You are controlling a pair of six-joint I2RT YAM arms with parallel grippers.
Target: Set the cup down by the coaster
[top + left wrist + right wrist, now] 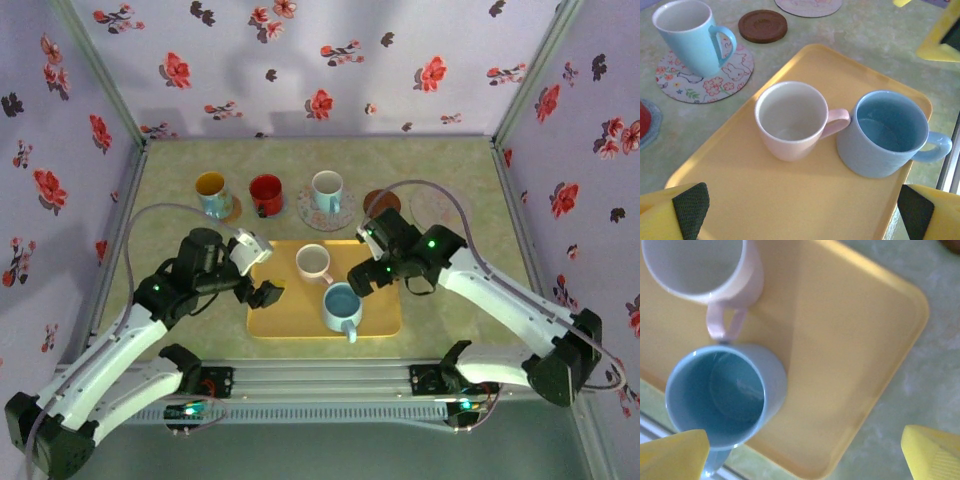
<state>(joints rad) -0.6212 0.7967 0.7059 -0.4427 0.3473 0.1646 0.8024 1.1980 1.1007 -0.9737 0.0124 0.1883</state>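
Two cups stand upright on the yellow tray (275, 318) at the near middle of the surface: a pink cup (792, 120) and a blue cup (887, 132). The pink cup's handle touches the blue cup's wall. Which of them the task means I cannot tell. The right fingers (675, 455) hang over the blue cup, spread wide with nothing between them, so that one looks the likelier. The left fingers (687, 212) are also spread wide and empty, at the tray's left edge. The bare brown coaster (381, 202) lies well behind the tray, beside a pale coaster (432, 207).

Both cups look like glazed ceramic: stiff, fairly weighty, slick, and breakable if dropped. I judge the firmest hold to be across the rim wall, one finger inside and one outside, away from the handle. Lifting the blue cup straight up should avoid dragging the pink handle along.

No brand or legible writing shows; the pale coaster's print is too faint to read.
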